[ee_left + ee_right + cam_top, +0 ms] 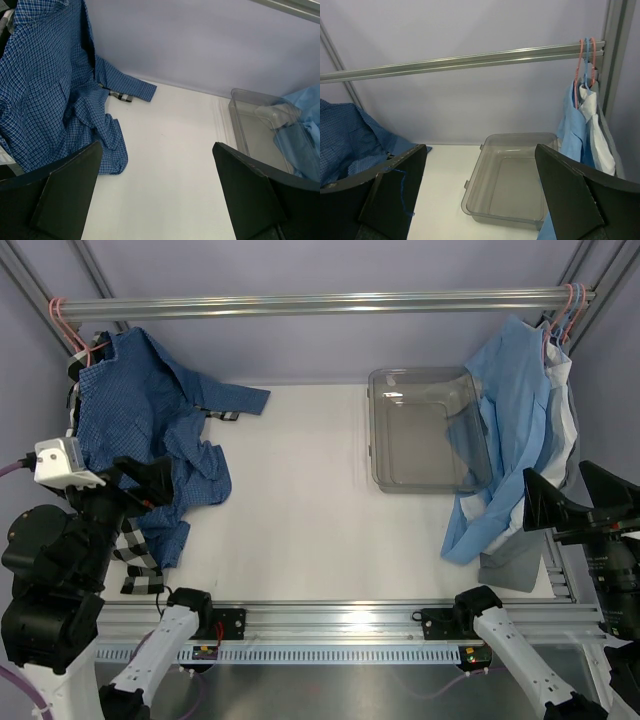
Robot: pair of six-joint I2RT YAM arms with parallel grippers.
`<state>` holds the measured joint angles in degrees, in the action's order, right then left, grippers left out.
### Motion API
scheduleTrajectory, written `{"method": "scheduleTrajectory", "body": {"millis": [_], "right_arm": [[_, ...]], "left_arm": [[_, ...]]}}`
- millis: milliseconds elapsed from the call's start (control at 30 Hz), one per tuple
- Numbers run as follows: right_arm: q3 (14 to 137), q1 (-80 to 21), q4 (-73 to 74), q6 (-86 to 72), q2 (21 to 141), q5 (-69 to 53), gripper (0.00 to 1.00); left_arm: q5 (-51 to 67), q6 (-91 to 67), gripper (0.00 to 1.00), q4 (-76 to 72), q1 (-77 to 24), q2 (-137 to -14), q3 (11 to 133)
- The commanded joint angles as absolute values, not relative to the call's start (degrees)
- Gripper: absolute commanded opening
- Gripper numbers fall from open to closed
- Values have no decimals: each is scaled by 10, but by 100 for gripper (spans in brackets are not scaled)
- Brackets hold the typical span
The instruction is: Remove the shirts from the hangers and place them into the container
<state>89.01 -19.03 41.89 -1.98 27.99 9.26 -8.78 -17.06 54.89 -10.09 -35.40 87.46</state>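
Nothing of the job looks done yet: the clear grey-tinted rectangular plastic bin (410,445) toward the desk's far-right corner holds neither checked shirt. The dark blue fine-check button shirt (130,420) hangs by a thin pink wire hanger (60,318) from the silver rail (320,305) over the far-left corner, spilling onto the white desk (320,500). The bold black-and-white check shirt (140,575) peeks out beneath it along the left edge. The left fingers (70,190) and right fingers (565,190) stand wide apart, holding nothing. Both shirts remain to be unhooked, I'd say.
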Motion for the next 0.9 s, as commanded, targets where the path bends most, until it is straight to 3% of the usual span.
{"method": "scheduleTrajectory", "body": {"millis": [0, 233, 500, 667, 867], "right_arm": [[883, -194, 437, -37, 307, 50, 99], [824, -194, 444, -50, 318, -76, 99], [737, -194, 413, -76, 326, -173, 100], [707, -201, 407, -79, 326, -175, 99], [693, -223, 414, -69, 328, -149, 99]], "left_arm": [[-99, -179, 99, 552, -104, -402, 919], [-172, -148, 99, 582, -113, -544, 1047], [-263, -72, 99, 554, -80, -705, 1109], [-188, -98, 99, 519, 58, -755, 1114], [-147, -93, 99, 510, 112, -777, 1106]]}}
